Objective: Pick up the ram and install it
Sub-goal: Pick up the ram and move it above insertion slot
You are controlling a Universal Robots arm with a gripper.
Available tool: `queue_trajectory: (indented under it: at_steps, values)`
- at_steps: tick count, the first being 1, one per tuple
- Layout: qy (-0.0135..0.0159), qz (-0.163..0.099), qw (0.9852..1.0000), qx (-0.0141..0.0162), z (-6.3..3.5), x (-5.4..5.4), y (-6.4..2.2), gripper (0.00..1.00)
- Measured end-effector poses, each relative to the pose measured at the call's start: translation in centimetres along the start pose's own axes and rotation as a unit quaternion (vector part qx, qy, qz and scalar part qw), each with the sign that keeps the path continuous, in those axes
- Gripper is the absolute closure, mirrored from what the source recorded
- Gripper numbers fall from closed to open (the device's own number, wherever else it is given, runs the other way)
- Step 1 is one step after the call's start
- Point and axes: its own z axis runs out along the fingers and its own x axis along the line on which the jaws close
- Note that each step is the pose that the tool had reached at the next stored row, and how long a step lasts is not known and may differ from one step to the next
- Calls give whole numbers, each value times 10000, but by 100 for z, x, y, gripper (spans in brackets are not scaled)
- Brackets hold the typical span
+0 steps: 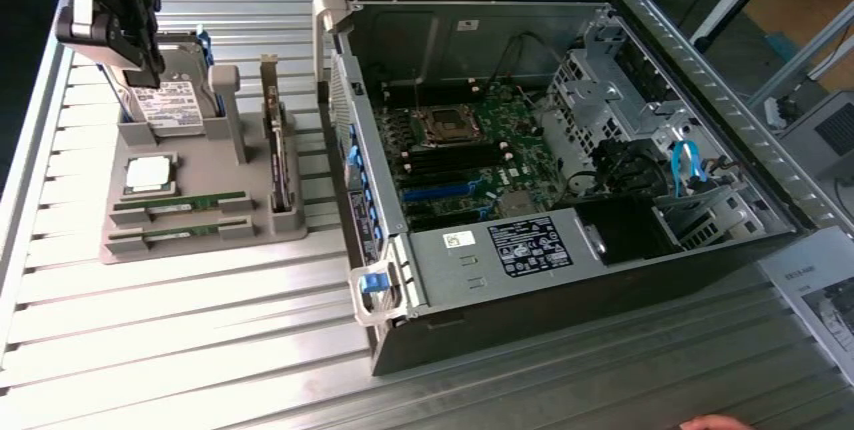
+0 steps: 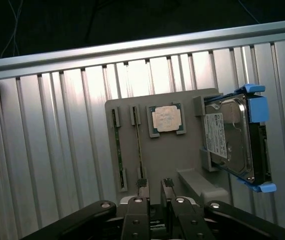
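1. The pincer point(image 1: 134, 68) hangs released, gripping nothing, over the far left end of the grey holder point(image 1: 200, 250), just above the hard drive point(image 1: 167, 105).
2. Two ram sticks stand on edge in slots at the holder's near end, the far ram stick point(image 1: 180, 206) and the near ram stick point(image 1: 180, 234), both well apart from the pincer.
3. The processor chip point(image 1: 150, 175) sits just beyond them; the expansion card point(image 1: 280, 150) stands upright along the holder's right edge.
4. The open computer case point(image 1: 534, 320) stands to the right on the counter point(image 1: 160, 340), with its motherboard point(image 1: 467, 160) exposed.
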Motion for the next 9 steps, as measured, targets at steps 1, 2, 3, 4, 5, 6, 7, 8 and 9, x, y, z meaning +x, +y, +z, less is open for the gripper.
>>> queue_trajectory:
  at_steps: [1,2,3,4,5,6,7,8,9]
  values:
    - [0,0,10000,0,7,0,0,76]
    - [0,0,10000,0,14,0,-1,76]
    - [0,0,10000,0,23,0,-1,76]
    - [0,0,10000,0,32,1,-1,76]
    - [0,0,10000,0,41,1,-2,76]
    - [0,0,10000,0,51,1,-2,76]
    - [0,0,10000,-1,63,2,-3,76]
    - [1,0,10000,-1,75,2,-3,76]
    - [0,0,10000,0,88,2,-4,76]
